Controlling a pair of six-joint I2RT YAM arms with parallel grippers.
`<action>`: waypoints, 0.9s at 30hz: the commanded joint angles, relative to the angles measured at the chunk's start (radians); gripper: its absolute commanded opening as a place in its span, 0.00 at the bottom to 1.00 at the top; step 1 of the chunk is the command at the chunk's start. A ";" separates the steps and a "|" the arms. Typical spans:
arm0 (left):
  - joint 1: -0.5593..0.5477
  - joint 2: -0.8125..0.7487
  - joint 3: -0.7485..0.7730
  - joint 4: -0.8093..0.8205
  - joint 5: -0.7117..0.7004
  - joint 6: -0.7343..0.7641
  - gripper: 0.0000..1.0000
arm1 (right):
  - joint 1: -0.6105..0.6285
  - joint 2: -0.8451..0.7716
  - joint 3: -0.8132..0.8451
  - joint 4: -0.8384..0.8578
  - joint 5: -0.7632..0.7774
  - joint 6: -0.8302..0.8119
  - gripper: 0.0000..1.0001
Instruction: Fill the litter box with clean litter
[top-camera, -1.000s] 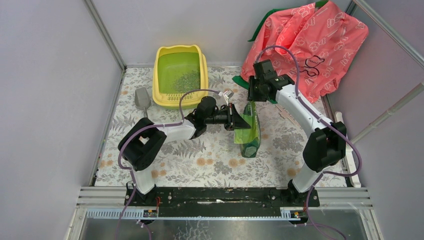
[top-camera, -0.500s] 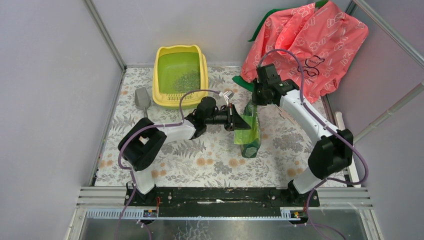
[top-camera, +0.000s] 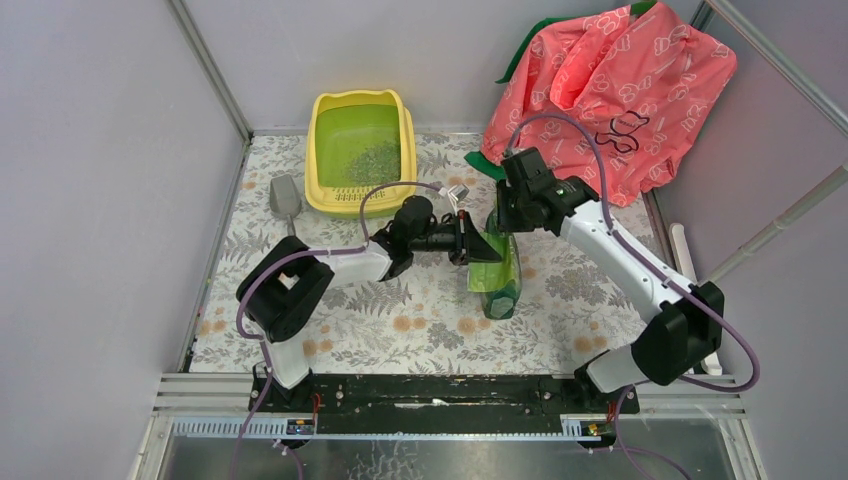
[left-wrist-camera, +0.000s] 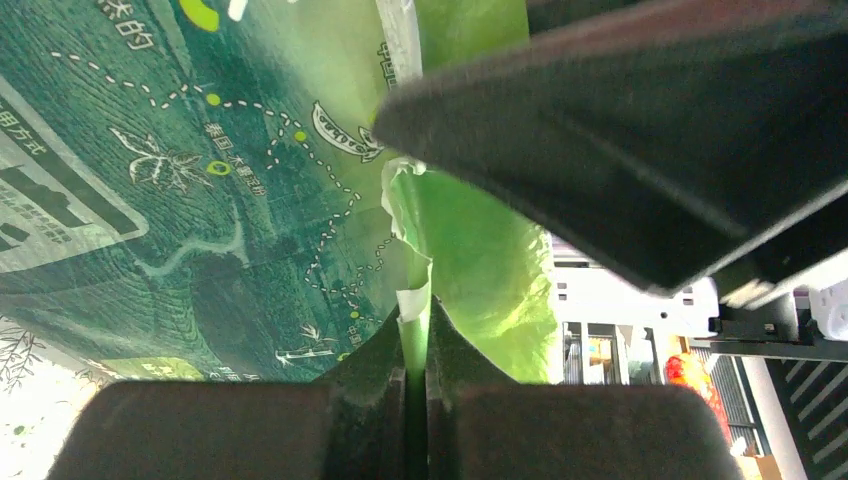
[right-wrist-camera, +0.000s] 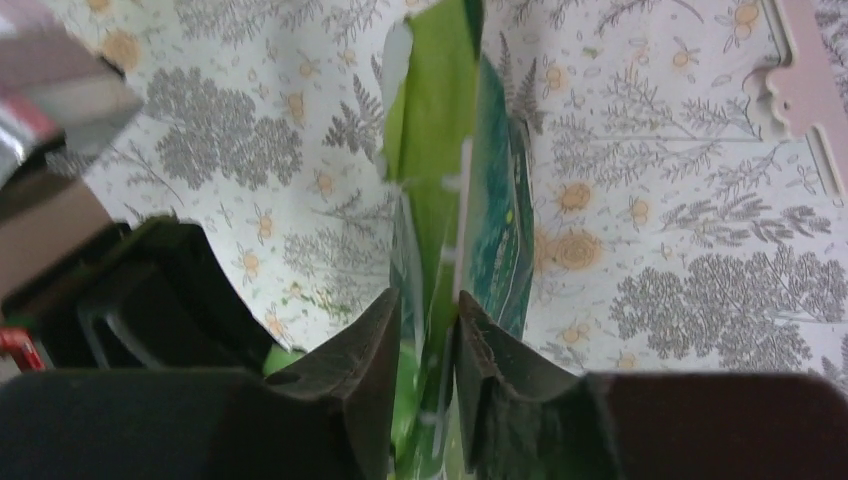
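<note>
Top external shows litter box (top-camera: 325, 192) holding clean litter (top-camera: 372, 160) at the far-left edge of the table (top-camera: 420, 320), well apart from the mid-table bag (top-camera: 497, 278): left gripper (left-wrist-camera: 416, 345) clamps its edge, right gripper (right-wrist-camera: 428, 320) straddles it, grip unclear.

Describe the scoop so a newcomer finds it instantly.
Start at the yellow litter box at the far end of the floral-patterned table. Just left of its near corner lies the scoop. It is the only small, plain grey item there.
</note>
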 joint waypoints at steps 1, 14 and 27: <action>0.004 -0.008 -0.016 0.016 -0.004 0.011 0.08 | 0.042 -0.061 -0.018 -0.077 0.049 0.020 0.15; 0.026 0.000 -0.029 0.033 -0.008 0.000 0.08 | 0.084 -0.167 -0.136 -0.089 0.067 0.059 0.07; 0.043 0.002 -0.045 0.056 -0.009 -0.011 0.08 | 0.099 -0.272 -0.164 -0.085 0.063 0.085 0.23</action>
